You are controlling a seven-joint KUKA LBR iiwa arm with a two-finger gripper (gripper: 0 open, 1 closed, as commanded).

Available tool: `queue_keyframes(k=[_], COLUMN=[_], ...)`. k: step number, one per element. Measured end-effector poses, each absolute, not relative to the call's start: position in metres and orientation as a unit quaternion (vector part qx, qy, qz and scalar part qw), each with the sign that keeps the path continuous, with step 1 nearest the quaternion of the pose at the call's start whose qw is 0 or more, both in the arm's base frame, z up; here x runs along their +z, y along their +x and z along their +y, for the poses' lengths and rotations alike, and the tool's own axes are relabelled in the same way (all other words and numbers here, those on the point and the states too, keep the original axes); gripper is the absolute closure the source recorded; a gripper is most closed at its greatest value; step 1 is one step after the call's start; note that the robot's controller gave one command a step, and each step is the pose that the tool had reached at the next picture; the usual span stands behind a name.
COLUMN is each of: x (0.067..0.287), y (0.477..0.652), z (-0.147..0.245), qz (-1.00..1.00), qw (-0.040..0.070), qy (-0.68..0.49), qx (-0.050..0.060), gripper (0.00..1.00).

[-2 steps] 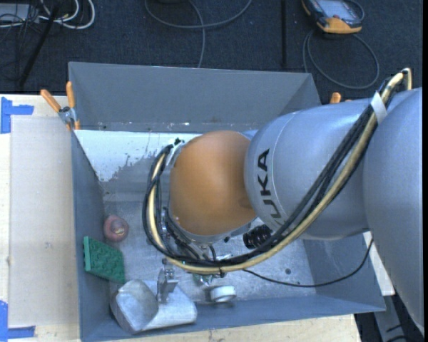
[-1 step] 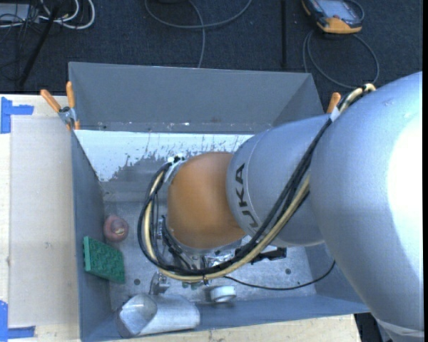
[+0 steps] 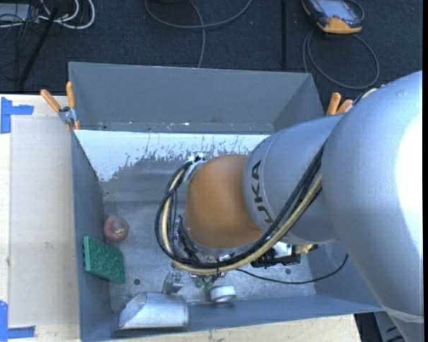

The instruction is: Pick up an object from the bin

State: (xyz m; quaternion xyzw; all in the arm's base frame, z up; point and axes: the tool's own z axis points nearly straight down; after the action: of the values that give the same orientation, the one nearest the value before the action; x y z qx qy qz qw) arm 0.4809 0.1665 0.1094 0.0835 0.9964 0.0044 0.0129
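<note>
The gripper [image 3: 198,283] is seen low in the bin [image 3: 200,98], near the front wall. It is largely covered from above by the rounded orange cover [image 3: 217,201] on the wrist and by loops of black cable [image 3: 164,223]. Whether it is released, clenched or grasping something cannot be told.

Nearest to it, a pale grey wedge [image 3: 153,311] with a smooth, dull surface is laid against the front wall, just to the left of the gripper; whether the two touch cannot be told. Further left, a flat green plate [image 3: 103,257] covered with rows of small studs is set by the left wall, slightly askew. Just behind it, a small round reddish-brown lump [image 3: 116,226] is found, close to the plate but apart from it. Both are well apart from the gripper, with bare scuffed metal floor between. The far sloping wall is marked with a pale band with grey streaks.
</note>
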Motion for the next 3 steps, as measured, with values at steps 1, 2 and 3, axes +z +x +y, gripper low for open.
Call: queue_keyframes(k=[1, 2, 3], x=[0.103, 0.073, 0.073], y=[0.489, 0.494, 0.494], z=[0.229, 0.197, 0.151], qz=[0.997, 0.991, 0.989], qw=[0.013, 0.008, 0.003], qy=[0.078, 0.136, 0.146], qx=[0.002, 0.004, 0.002], gripper=[0.0, 0.0, 0.0])
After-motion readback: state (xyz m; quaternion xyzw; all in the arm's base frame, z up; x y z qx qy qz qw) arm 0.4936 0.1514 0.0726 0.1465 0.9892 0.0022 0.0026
